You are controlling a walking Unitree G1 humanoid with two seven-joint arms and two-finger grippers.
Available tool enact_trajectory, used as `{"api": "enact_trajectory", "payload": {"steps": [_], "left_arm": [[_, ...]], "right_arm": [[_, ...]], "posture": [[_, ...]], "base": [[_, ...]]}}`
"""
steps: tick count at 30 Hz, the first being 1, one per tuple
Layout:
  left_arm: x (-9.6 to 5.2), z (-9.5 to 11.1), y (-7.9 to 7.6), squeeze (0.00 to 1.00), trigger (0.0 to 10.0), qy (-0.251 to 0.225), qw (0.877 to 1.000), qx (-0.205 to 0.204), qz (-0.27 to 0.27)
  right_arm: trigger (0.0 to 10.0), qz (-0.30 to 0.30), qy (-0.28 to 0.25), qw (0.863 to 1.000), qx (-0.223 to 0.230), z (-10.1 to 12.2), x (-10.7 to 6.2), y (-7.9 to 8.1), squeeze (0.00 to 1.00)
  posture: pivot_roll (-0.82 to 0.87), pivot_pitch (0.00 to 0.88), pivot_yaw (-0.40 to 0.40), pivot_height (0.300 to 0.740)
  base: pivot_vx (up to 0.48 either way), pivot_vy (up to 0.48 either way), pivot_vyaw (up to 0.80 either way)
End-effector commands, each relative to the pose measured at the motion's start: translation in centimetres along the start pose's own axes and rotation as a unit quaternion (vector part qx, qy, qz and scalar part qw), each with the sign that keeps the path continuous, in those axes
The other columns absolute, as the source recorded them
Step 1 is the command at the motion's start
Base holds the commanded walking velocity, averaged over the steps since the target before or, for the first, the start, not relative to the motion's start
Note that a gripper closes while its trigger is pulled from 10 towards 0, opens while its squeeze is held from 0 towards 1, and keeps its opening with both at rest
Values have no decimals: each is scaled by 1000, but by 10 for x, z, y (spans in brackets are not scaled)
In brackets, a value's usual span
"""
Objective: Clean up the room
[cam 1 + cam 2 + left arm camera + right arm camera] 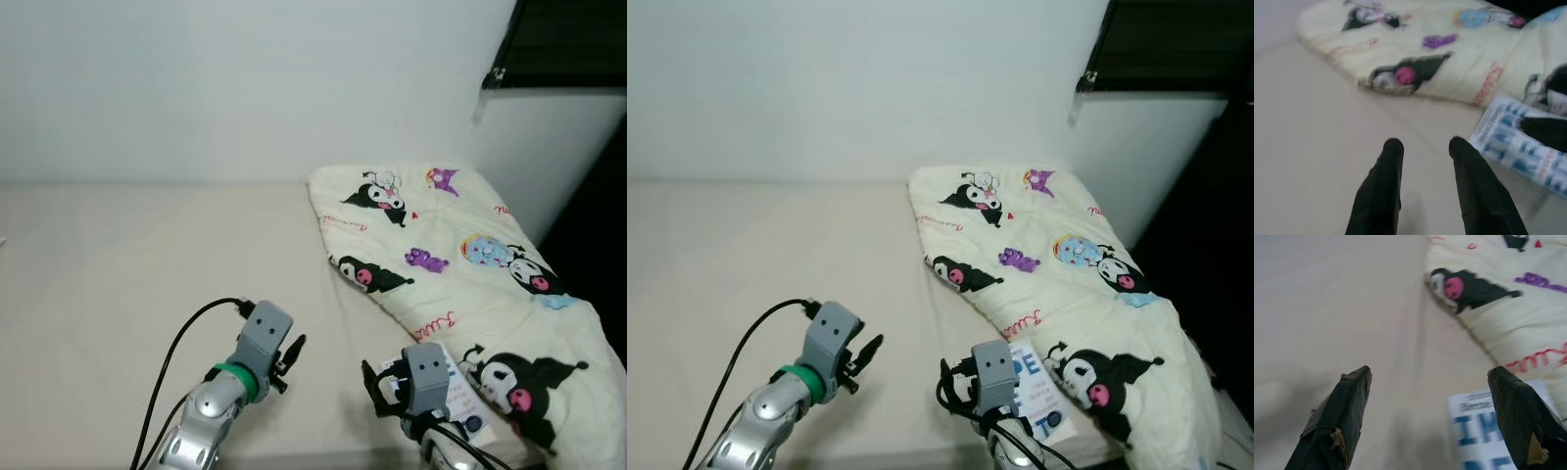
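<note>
Cream-coloured cotton quilt (460, 284) printed with black-and-pink cartoon figures lies folded along the right edge of the beige bed (118, 294), its far end close to the white wall (245, 78) and its near end running to the bed's near right corner. Just beside its near part, flat on the sheet by the bed's near edge, lies a white booklet with blue block lettering (1036, 390); one side of it seems to touch or slip under the quilt's hem, though which of the two I cannot tell.

Both arms are raised over the near edge of the bed. The left gripper (1422, 147) hovers above bare sheet with its two black fingers parted a little and nothing between them. The right gripper (1432, 382) hangs over the sheet with its fingers spread wide, the booklet's corner lying under the gap, also empty.

Judging by this, the step in hand is the approach to the booklet, the one loose item on the bed, with no grasp begun. The next move likely calls for lowering the right gripper and bringing one finger under or against the booklet's free edge, since a thin flat thing on soft bedding gives little to pinch and may slide or drag the sheet.
</note>
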State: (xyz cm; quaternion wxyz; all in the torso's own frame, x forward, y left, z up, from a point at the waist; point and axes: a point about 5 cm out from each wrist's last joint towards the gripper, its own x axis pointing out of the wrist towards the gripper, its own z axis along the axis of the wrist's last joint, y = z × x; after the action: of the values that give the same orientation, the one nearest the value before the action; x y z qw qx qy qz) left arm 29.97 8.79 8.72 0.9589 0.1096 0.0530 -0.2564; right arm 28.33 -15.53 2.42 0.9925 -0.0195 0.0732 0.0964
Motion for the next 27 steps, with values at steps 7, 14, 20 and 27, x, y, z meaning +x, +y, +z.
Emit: {"api": "enact_trajectory", "payload": {"steps": [7,14,20,27], "left_arm": [[-3,-8,5,0,10000,18,1000,-1,11],[-3,-8,5,0,10000,19,1000,-4,9],[-2,-7,6,0,10000,18,1000,-10,15],[-2,-6,6,0,10000,12,1000,-11,12]], "right_arm": [[10000,1,5,1000,5,-2,-1,2,0],[10000,1,5,1000,4,-2,-1,1,0],[10000,0,5,1000,4,-2,-1,1,0],[10000,0,4,1000,4,-2,-1,1,0]], "posture": [[-129,70,57,740],[-128,70,57,740],[-129,69,57,740],[-128,70,57,740]], "base": [[192,-110,0],[0,0,0],[0,0,0],[0,0,0]]}}
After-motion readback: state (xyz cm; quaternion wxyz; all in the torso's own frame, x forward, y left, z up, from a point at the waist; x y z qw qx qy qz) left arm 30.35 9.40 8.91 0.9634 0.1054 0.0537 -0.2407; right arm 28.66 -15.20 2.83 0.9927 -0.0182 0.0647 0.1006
